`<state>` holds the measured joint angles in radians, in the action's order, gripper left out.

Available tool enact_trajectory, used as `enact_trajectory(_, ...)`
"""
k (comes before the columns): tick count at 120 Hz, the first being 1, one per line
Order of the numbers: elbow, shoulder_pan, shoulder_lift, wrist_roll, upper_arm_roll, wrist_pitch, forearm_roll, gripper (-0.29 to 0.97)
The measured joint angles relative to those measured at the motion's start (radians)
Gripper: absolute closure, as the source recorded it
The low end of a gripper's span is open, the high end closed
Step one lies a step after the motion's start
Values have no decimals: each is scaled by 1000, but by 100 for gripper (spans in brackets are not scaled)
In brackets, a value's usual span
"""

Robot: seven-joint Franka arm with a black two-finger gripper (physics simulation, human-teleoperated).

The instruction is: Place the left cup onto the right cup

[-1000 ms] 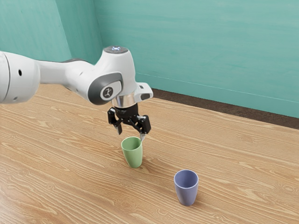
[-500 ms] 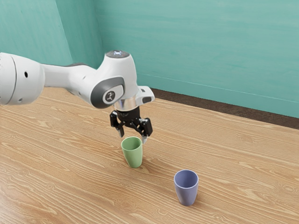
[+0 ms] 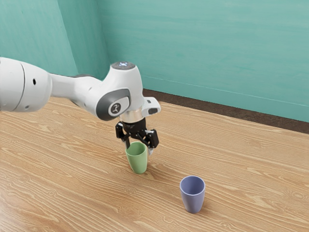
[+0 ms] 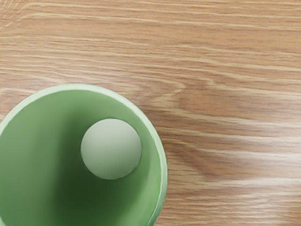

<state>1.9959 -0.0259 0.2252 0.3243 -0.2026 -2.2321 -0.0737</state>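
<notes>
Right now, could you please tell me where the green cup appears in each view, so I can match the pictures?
Exterior view: the green cup stands on the wooden table, just left of centre, directly below the claw.
Wrist view: the green cup is seen from above, right under the hand, its pale floor showing.
Shared landmark: the wooden table's grain beside the cup.

Teal walls [image 3: 217, 43] meet in a corner — a dark baseboard [image 3: 231, 112] edges the light wooden table [image 3: 58, 183].
</notes>
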Motion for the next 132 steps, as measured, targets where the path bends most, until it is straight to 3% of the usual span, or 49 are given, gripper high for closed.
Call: enact_trajectory(132,0,2,37,-11,26,-45,0,0)
